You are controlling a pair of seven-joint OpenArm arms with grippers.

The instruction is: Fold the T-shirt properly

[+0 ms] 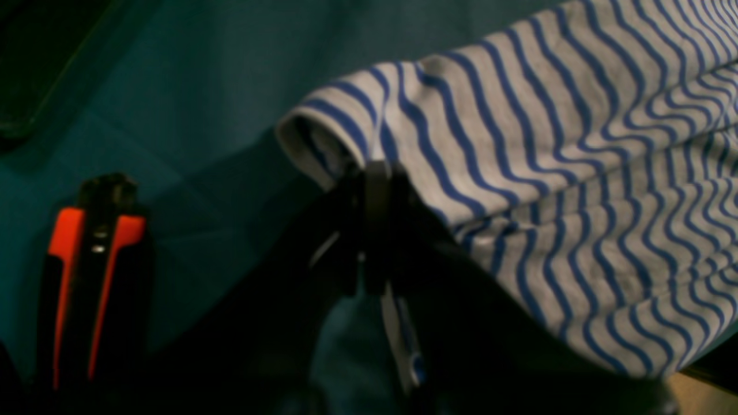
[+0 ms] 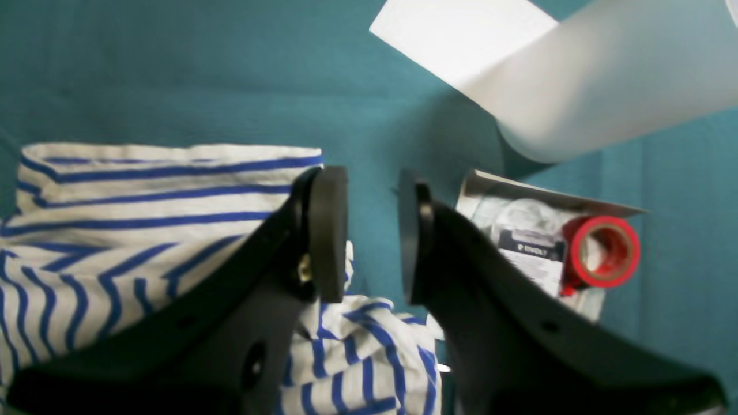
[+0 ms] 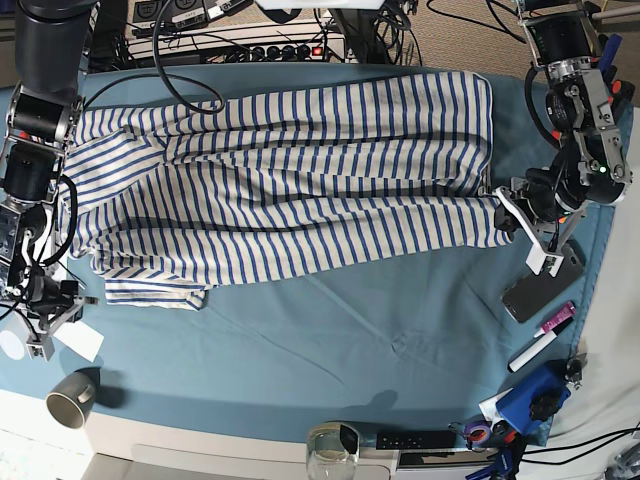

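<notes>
The shirt [image 3: 300,190] lies spread across the far half of the teal cloth [image 3: 330,340], white with thin blue stripes, its long axis running side to side in the base view. It is rumpled, with long folds along its length and one edge doubled over near the middle. A sleeve end [image 3: 150,290] sticks out toward the near edge on the base view's left. The left gripper [image 1: 369,190] is pressed together on a rolled hem [image 1: 323,138] at the shirt's right end in the base view, lifting it slightly. The right gripper [image 2: 372,230] stands spread, empty, with striped fabric just beside and beneath one finger [image 2: 328,230]; bare cloth shows between the pads.
</notes>
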